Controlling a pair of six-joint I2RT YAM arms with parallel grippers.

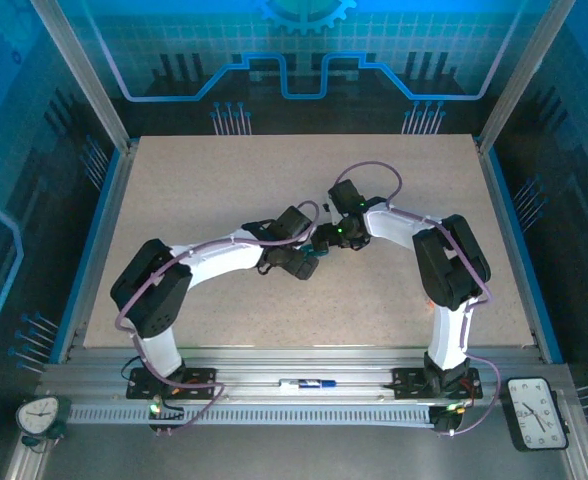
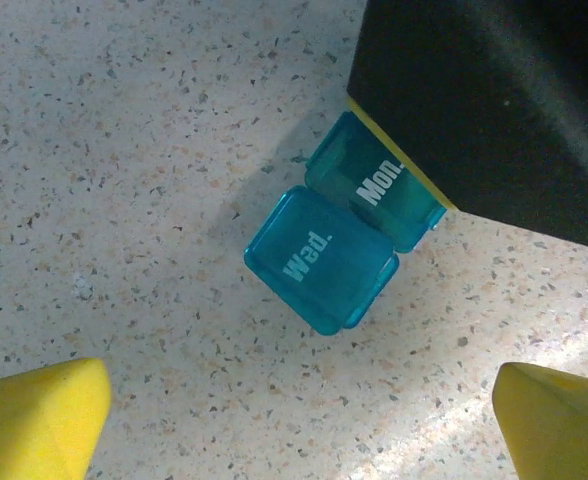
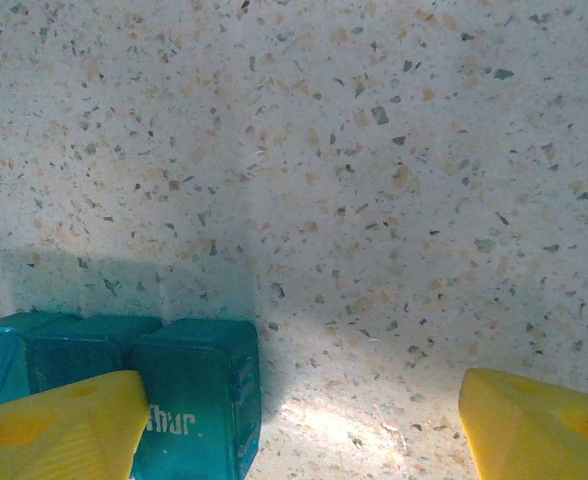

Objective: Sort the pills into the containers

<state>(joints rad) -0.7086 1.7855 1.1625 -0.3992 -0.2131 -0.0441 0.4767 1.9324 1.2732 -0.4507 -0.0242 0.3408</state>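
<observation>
— Box where?
— Flat on tabletop, mid, both arms crowding it.
— Claws?
— Left claw wide apart, hovering just short of box. Right claw apart too, one finger at box's end, nothing clamped. Probably bracing box to open lids.

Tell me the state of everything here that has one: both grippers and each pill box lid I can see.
Left gripper: open, empty.
Right gripper: open, nothing between its fingers.
Pill box: lying on the table, not gripped.
Wed. lid: shut.
Mon. lid: partly hidden, cannot tell.
Thur. lid: looks shut.
</observation>
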